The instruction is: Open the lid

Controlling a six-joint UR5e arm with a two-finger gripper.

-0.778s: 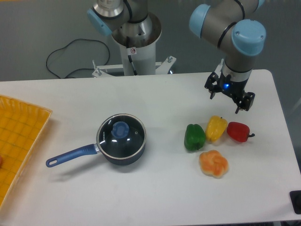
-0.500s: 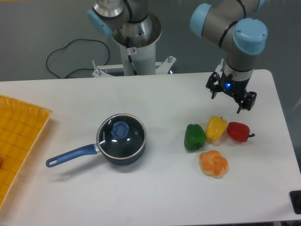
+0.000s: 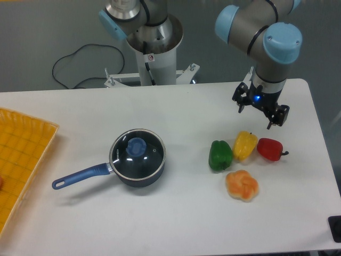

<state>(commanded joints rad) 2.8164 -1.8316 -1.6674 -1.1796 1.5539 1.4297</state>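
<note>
One lid (image 3: 137,151) sits shut on the saucepan (image 3: 133,165) at centre-left, gripper (image 3: 259,112) open and empty far right above the peppers (image 3: 244,148), so it should cross left, centre over the blue knob (image 3: 136,145), then descend straight.

Single fixed cam, high front, looking down at table (image 3: 176,112), mid-range.

arm: reaches in from the top right of the frame, wrist pointing down
gripper (image 3: 255,118): upper right, fingers spread apart, holding nothing, blue light lit
</note>
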